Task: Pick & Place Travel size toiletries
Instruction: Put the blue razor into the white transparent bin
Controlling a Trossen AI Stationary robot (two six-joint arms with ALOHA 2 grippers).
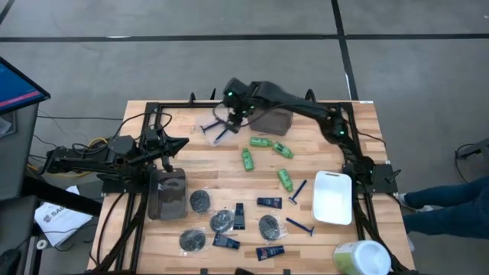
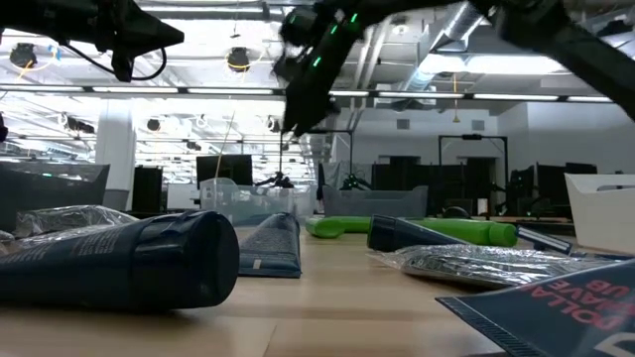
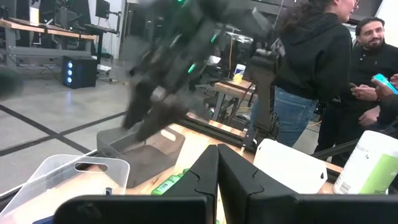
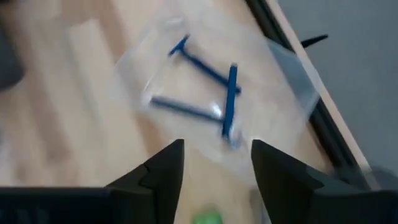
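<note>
dark navy tube (image 2: 109, 263) lying closest to the low camera; razor drop into the clear bin looks just done.

left gripper (image 1: 170, 145) parked over the table's left side, fingers pressed shut on nothing, above the grey bin (image 1: 168, 195). right gripper (image 1: 229, 114) reached out over the clear bin (image 1: 214, 128) at the far edge, jaws apart and empty, blue razors (image 4: 205, 93) lying in the bin below. probably next: swing back toward green mini bottles (image 1: 263, 153) mid-table, wrist down, fingers wide.
</note>
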